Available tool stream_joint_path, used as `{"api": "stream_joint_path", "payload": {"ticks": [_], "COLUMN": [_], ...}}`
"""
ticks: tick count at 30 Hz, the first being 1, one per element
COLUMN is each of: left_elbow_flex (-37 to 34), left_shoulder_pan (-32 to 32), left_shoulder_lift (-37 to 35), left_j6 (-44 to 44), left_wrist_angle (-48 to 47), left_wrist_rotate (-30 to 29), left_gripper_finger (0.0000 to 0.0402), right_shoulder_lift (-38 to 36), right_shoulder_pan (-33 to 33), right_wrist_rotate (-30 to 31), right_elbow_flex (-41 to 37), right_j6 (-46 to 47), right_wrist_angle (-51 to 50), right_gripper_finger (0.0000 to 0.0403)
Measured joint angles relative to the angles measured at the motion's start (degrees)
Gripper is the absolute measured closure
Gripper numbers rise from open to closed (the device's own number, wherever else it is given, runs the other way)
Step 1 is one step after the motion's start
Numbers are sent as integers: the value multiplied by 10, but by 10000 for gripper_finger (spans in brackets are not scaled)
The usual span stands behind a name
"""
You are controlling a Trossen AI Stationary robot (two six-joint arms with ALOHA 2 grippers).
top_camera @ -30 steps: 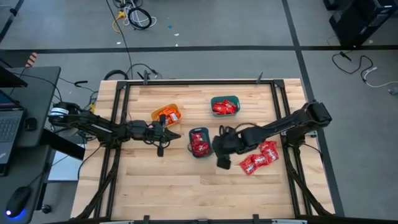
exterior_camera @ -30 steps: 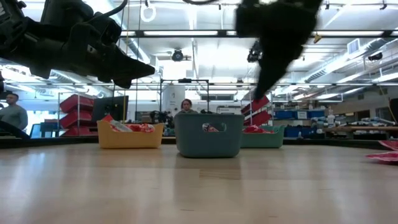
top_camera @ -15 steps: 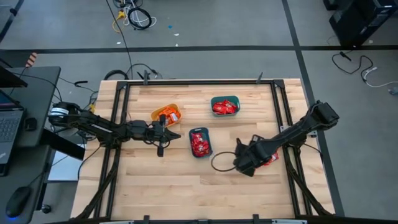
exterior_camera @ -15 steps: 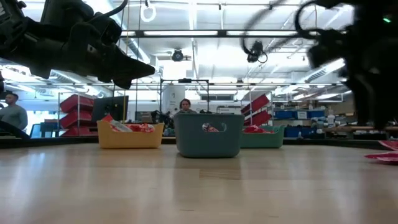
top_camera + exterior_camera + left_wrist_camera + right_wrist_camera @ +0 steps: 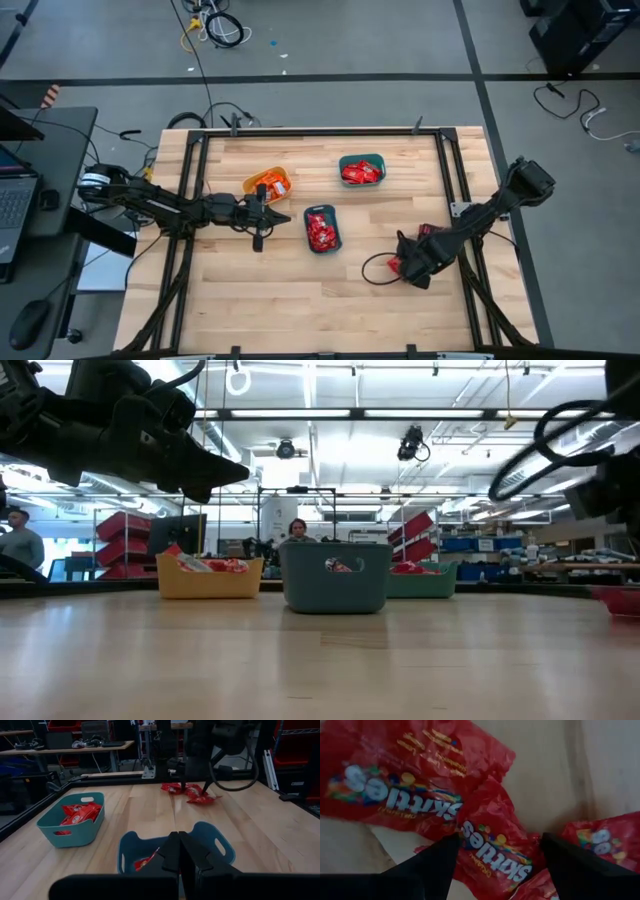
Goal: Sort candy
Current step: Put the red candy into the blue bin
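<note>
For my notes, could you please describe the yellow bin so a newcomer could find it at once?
On the wooden table, three bins sit in the far half. The yellow bin is the leftmost, beside the left tool. The other two are teal; it alone is yellow and holds orange-and-white candy.

Three bins on the table: yellow bin (image 5: 266, 185), teal bin (image 5: 361, 169), blue bin (image 5: 321, 229). Two arms. Three red packets (image 5: 490, 845) in the right wrist view.

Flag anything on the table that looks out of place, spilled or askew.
Nothing looks spilled or damaged. The one loose heap is the red crinkly Skittles packets still unsorted on the bare wooden table, with the right claw open right above them. The yellow bin and both teal bins sit upright.
</note>
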Motion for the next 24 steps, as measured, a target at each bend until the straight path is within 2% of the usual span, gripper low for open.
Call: {"api": "stream_joint_path", "payload": {"ticks": [3,6,13,15,21,24], "left_elbow_flex": [0,0,0,0,0,0], "left_shoulder_pan": [0,0,0,0,0,0], "left_shoulder_lift": [0,0,0,0,0,0], "left_j6": [0,0,0,0,0,0], "left_wrist_angle": [0,0,2,2,2,2], "left_wrist_rotate": [0,0,0,0,0,0], "left_gripper_finger": [399,399,399,399,399,399], "right_shoulder_lift": [0,-6,-24,-26,-24,-17], "right_shoulder_pan": [1,2,-5,-12,-63,-103], "right_wrist_rotate": [-15,-16,-7,10,91,143], "right_elbow_flex": [-20,-22,8,21,79,111], "right_j6": [2,3,-20,-25,-69,-131], "right_wrist_angle": [24,27,23,19,24,77], "right_gripper_finger": [146,186,355,387,373,385]}}
